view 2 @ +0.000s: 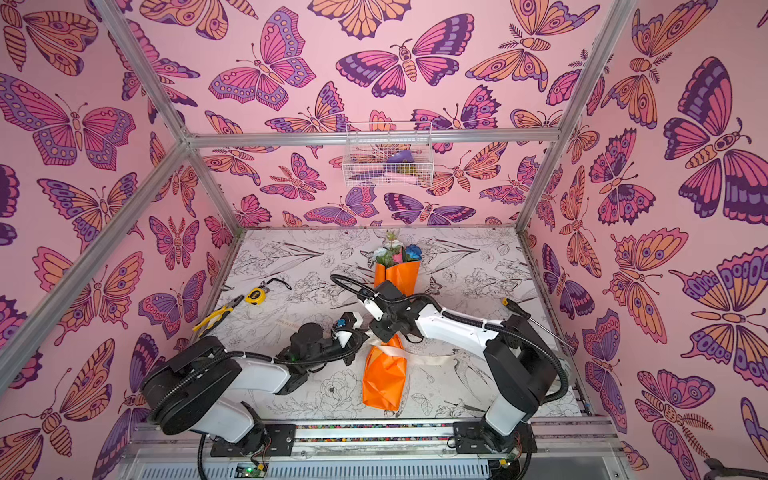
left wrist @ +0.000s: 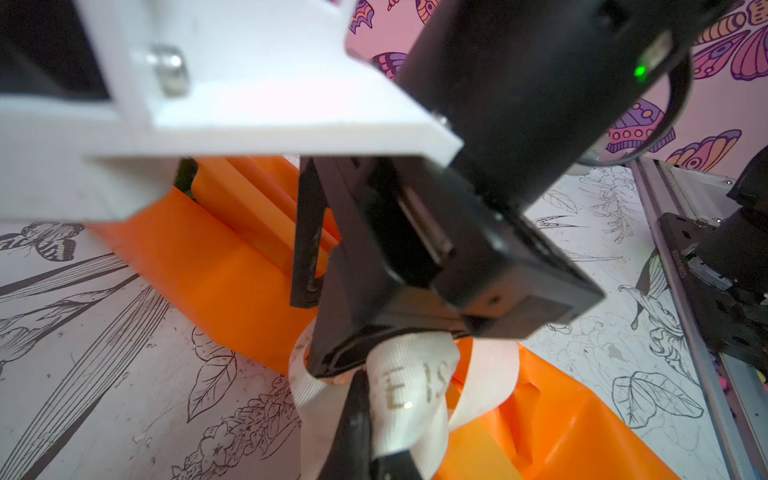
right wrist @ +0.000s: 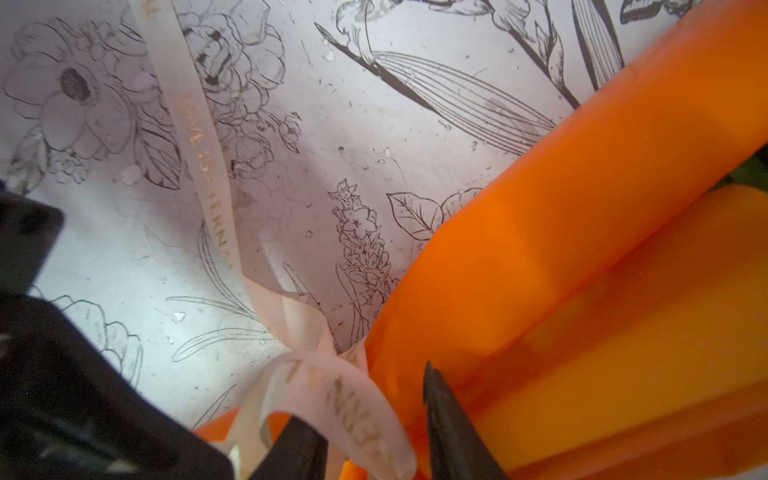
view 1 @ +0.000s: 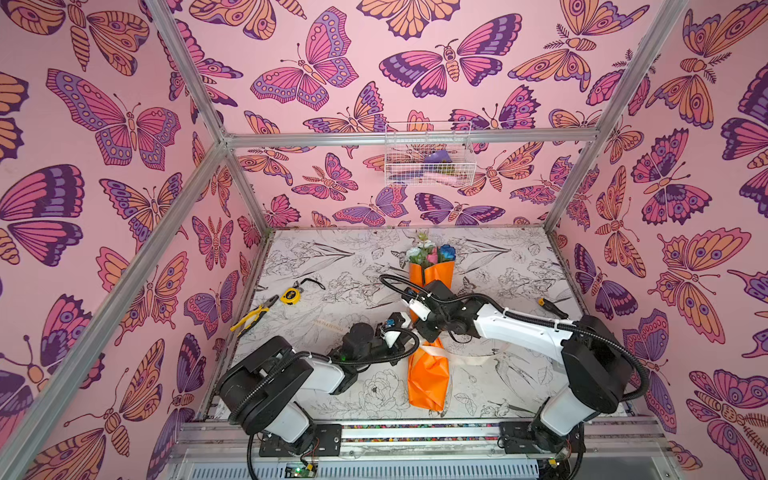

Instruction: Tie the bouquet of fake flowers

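The bouquet of fake flowers (view 1: 429,380) lies along the table's middle in orange wrapping paper, with its blooms (view 1: 432,252) at the far end; both top views show it (view 2: 384,378). A cream ribbon (view 1: 434,352) goes round its waist. My left gripper (left wrist: 374,419) is shut on a ribbon band (left wrist: 411,395) just above the paper. My right gripper (right wrist: 374,432) stands over the same spot, jaws apart, with a ribbon loop (right wrist: 353,403) draped between its fingers (right wrist: 453,432). Both wrists meet over the waist of the bouquet (view 1: 415,332) and hide the knot area from above.
One ribbon tail (right wrist: 199,137) trails across the floral tabletop (view 1: 519,257) to the right. Pliers (view 1: 253,316) and a yellow tape measure (view 1: 290,296) lie at the left, a screwdriver (view 1: 550,307) at the right edge. A wire basket (view 1: 428,153) hangs on the back wall.
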Controlling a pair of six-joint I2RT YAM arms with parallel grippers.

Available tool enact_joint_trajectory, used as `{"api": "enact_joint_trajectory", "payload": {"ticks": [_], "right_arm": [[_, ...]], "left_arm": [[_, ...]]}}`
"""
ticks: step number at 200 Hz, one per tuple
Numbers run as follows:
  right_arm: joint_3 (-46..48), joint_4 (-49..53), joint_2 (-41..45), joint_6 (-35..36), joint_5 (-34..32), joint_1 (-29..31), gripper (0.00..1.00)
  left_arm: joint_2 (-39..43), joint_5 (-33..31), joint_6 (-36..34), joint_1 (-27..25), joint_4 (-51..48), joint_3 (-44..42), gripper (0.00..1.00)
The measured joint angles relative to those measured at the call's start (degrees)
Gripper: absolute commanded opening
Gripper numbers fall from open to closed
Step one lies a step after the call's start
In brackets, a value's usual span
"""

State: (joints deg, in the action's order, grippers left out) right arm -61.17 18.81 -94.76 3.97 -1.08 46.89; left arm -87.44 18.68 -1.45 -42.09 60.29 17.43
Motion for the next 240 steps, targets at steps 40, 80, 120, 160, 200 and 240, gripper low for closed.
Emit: {"api": "enact_joint_trajectory", "payload": {"ticks": [40,80,120,160,200,240], "right_arm": [[0.4,-1.1,0.4,-1.4,-2.6,0.0,0.05],[5.3,-5.0,6.3,-5.7,-7.1,0.0,0.00],[10.0,-9.7,9.5,-10.4,-9.8,0.0,0.02],[11.2,-12.0,9.6,-13.0,-10.3,0.0,0.03],[11.5,-14.4,9.6,-14.4,-10.4,0.0,0.05],[11.6,-15.9,9.2,-14.7,-9.5,0.0,0.05]], "left_arm": [[0.6,-0.3,0.1,0.0,-0.7,-0.1,0.00],[2.1,-3.4,2.0,-0.3,-0.9,-1.4,0.00],[2.2,-6.3,5.2,-0.7,-2.0,-2.4,0.00],[0.2,-8.2,8.9,-0.8,-2.1,-2.4,0.06],[-4.2,-8.0,15.1,-0.8,-2.5,-2.8,0.29],[-6.1,-7.2,20.2,-1.0,-3.4,-3.1,0.50]]}}
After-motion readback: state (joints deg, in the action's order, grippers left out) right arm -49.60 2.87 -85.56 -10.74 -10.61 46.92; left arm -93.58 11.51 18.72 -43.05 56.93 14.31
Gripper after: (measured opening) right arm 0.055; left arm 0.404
